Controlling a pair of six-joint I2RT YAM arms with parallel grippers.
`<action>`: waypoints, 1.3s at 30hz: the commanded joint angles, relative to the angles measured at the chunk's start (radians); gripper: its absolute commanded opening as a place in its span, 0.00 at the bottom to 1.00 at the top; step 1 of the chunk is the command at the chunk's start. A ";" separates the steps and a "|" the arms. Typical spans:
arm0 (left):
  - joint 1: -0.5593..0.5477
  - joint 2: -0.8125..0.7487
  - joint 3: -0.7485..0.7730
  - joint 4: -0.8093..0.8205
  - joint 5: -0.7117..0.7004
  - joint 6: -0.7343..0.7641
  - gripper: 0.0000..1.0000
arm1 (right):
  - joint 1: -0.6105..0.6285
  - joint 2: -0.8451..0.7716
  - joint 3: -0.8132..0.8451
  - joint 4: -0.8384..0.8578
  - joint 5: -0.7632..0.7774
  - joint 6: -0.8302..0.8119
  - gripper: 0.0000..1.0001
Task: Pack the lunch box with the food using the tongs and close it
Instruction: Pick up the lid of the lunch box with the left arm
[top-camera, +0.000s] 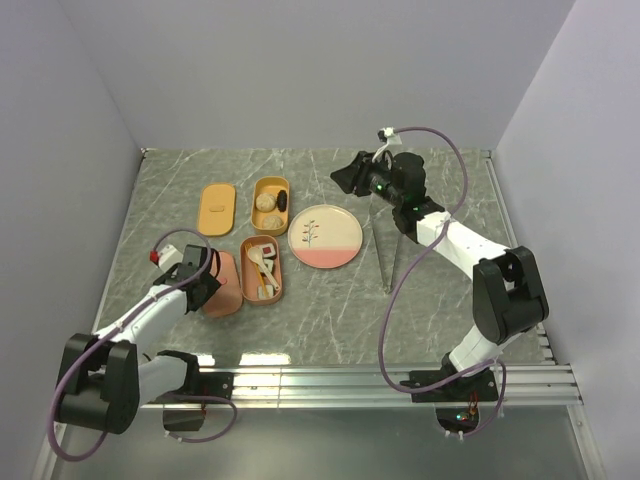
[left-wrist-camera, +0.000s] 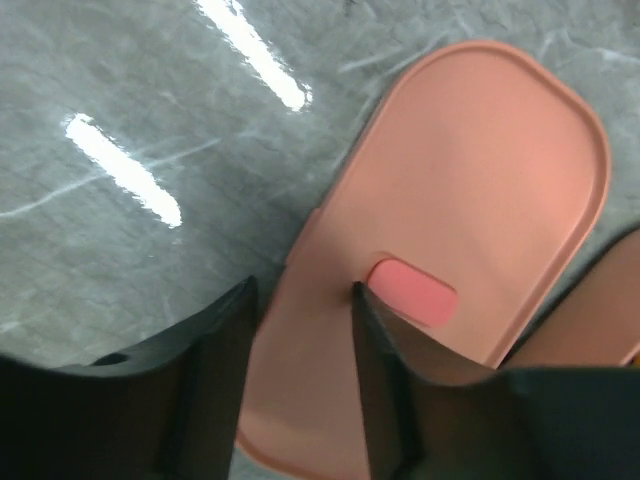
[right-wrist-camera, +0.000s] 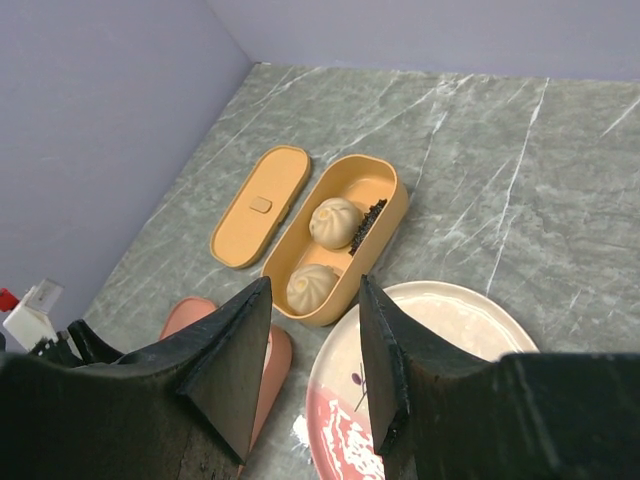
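The lunch box is two open oval trays with their lids beside them. The yellow tray (top-camera: 270, 205) holds two beige buns (right-wrist-camera: 335, 222) and a dark piece (right-wrist-camera: 367, 224). White sushi rolls lie in the pink tray (top-camera: 262, 269). My left gripper (left-wrist-camera: 303, 287) is low over the pink lid (left-wrist-camera: 480, 170), its jaws apart and straddling the lid's left edge, one finger (left-wrist-camera: 375, 340) resting on the lid. The grey tongs (top-camera: 385, 262) lie on the table right of the plate. My right gripper (right-wrist-camera: 315, 285) hangs open and holds nothing, high above the plate's far side.
A cream-and-pink plate (top-camera: 325, 235) sits between the trays and the tongs. The yellow lid (top-camera: 217, 208) lies flat left of the yellow tray. Grey walls close the table at the back and both sides.
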 joint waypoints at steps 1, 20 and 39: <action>-0.003 0.030 -0.017 0.025 0.057 -0.009 0.47 | -0.009 0.007 0.015 0.046 -0.016 0.001 0.48; -0.028 0.032 0.002 0.019 0.073 0.019 0.00 | -0.010 0.053 0.041 0.044 -0.033 0.016 0.47; -0.105 -0.249 0.111 -0.111 -0.005 0.109 0.00 | -0.010 0.093 0.072 0.023 -0.041 0.030 0.46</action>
